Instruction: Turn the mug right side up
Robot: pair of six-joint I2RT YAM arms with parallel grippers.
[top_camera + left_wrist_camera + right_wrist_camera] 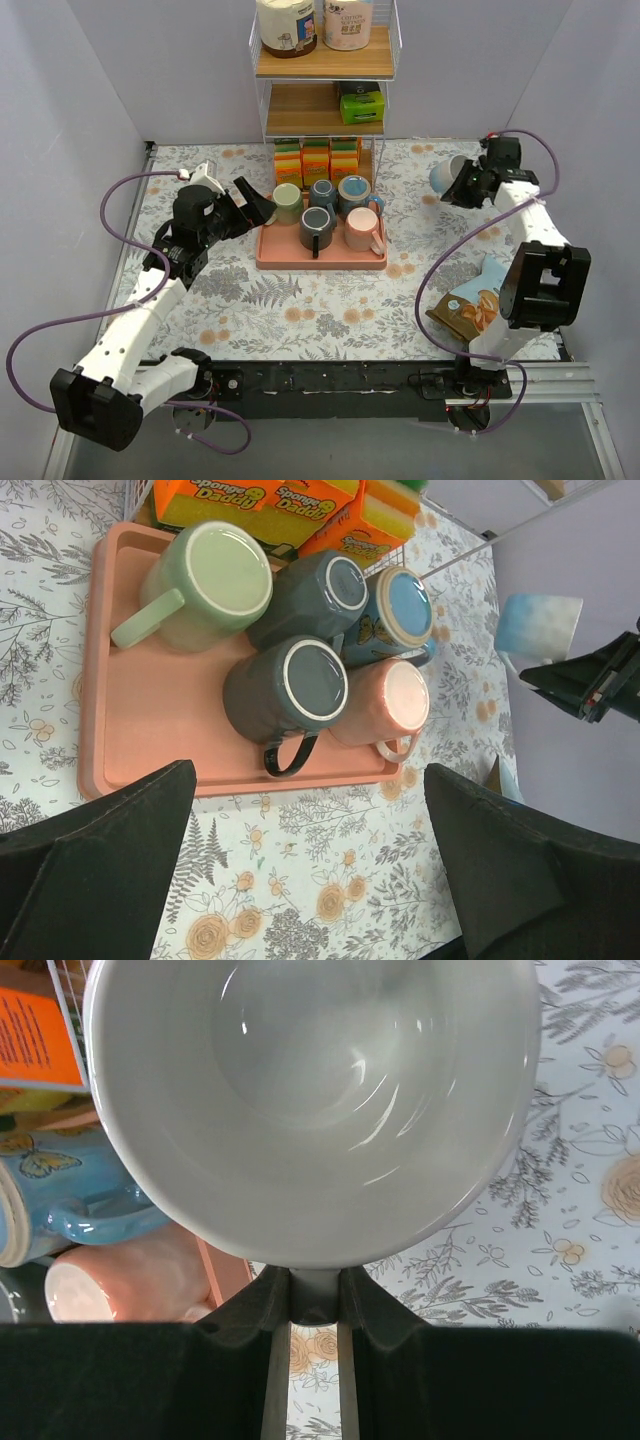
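Note:
A pale blue and white mug (447, 176) hangs in the air at the back right, lying on its side. My right gripper (470, 185) is shut on its handle. In the right wrist view the mug's white inside (310, 1100) faces the camera, and the handle sits pinched in the right gripper (315, 1295). The left wrist view shows the same mug (537, 625) at far right. My left gripper (255, 205) stands open and empty by the left end of the pink tray (320, 262), its fingers (120, 850) spread wide over the flowered cloth.
Several mugs stand upside down on the pink tray (150, 730): green (205, 585), dark grey (290, 685), blue (395, 610), pink (385, 705). Orange sponge packs (315, 160) and a wire shelf (325, 60) stand behind it. A snack bag (470, 305) lies at the right.

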